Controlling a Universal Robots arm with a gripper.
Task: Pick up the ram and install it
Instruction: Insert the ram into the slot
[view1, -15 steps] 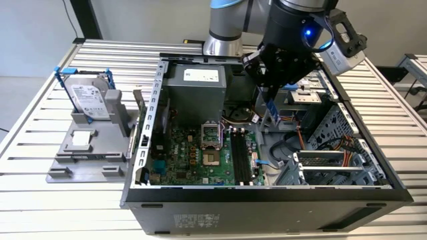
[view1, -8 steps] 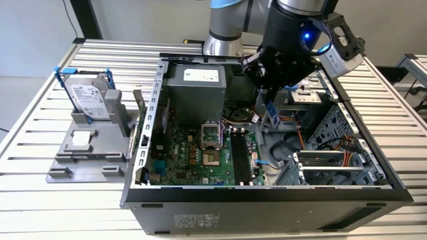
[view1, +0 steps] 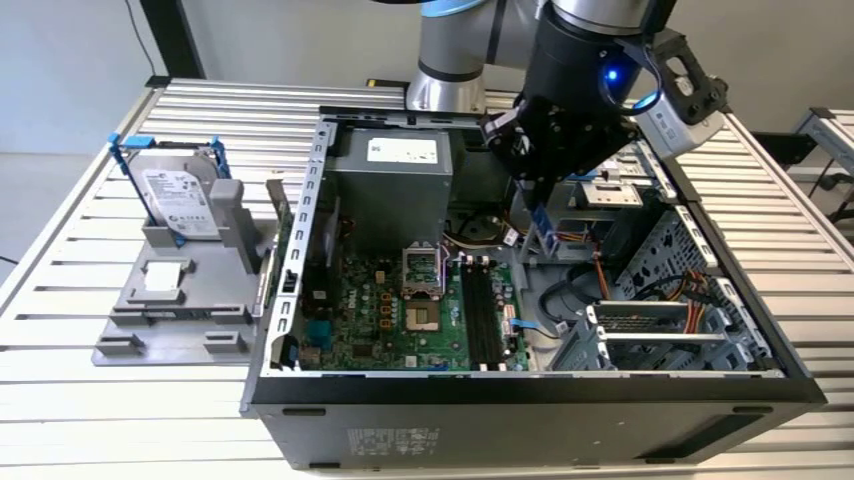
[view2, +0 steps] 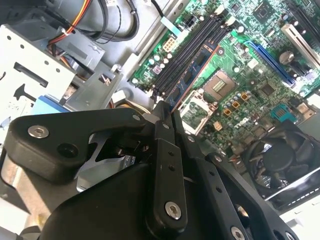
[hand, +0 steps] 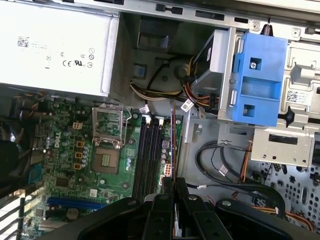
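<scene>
Exterior view: open case (view1: 286, 300) lies on a slatted table (view1: 80, 400). The arm reaches down over it, with the gripper (view1: 534, 205) still high over the motherboard (view1: 387, 320), near the far end of the memory slots (view1: 481, 310). Outside the case, at the exterior view's left, a hard drive (view1: 180, 195) stands upright in a grey holder (view1: 174, 300).

Second wrist view: the fingers (view2: 161, 150) are closed together on one end of the ram (view2: 197, 72). The stick runs straight out from the fingertips, parallel to the slots and just beside them on the CPU socket (view2: 220, 85) side as seen here. Blue chips and an orange edge are visible on it. A fan (view2: 280, 160) sits past the socket.

First wrist view: the ram appears edge-on, a thin reddish line pinched between the two fingertips. It is lined up lengthwise with the slots, at the side away from the socket, next to the board's edge. It hangs above the slots. Power supply (hand: 55, 50) lies beyond the board, with a blue bracket (hand: 260, 75) on the drive cage.
</scene>
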